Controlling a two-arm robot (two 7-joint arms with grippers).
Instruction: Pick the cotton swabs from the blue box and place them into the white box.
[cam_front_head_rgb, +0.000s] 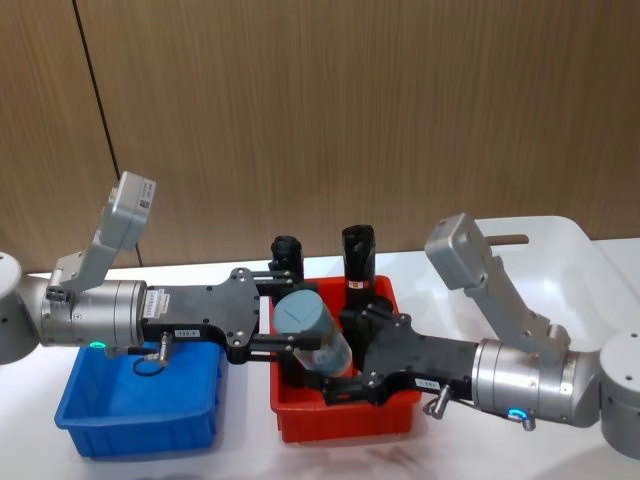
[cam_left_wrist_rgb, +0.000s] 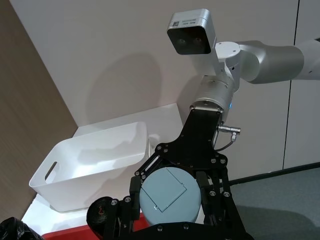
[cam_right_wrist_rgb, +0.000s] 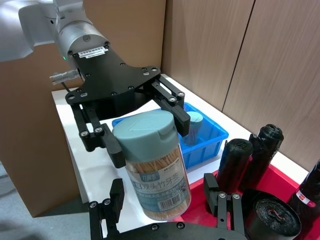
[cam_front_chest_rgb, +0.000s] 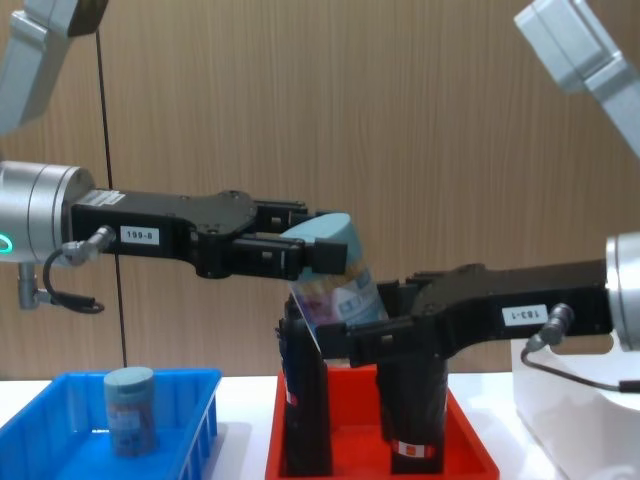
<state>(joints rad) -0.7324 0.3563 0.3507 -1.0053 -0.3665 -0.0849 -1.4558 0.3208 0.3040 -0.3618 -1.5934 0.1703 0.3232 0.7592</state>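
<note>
A cotton swabs jar (cam_front_head_rgb: 312, 328) with a pale blue lid (cam_left_wrist_rgb: 169, 194) hangs tilted above the red tray. My left gripper (cam_front_head_rgb: 295, 315) reaches in from the left and is shut on its lid end (cam_right_wrist_rgb: 145, 127). My right gripper (cam_front_head_rgb: 345, 355) comes from the right. Its fingers (cam_right_wrist_rgb: 116, 195) stand open on either side of the jar's lower body (cam_right_wrist_rgb: 159, 182), with small gaps showing. A second cotton swabs jar (cam_front_chest_rgb: 130, 410) stands in the blue box (cam_front_head_rgb: 140, 420). The white box (cam_front_head_rgb: 565, 250) sits at the far right, behind my right arm.
A red tray (cam_front_head_rgb: 340, 422) lies between the two boxes, directly under the held jar. Tall black rolls (cam_front_head_rgb: 358, 252) stand upright in it, close below both grippers. A wooden wall runs along the back of the white table.
</note>
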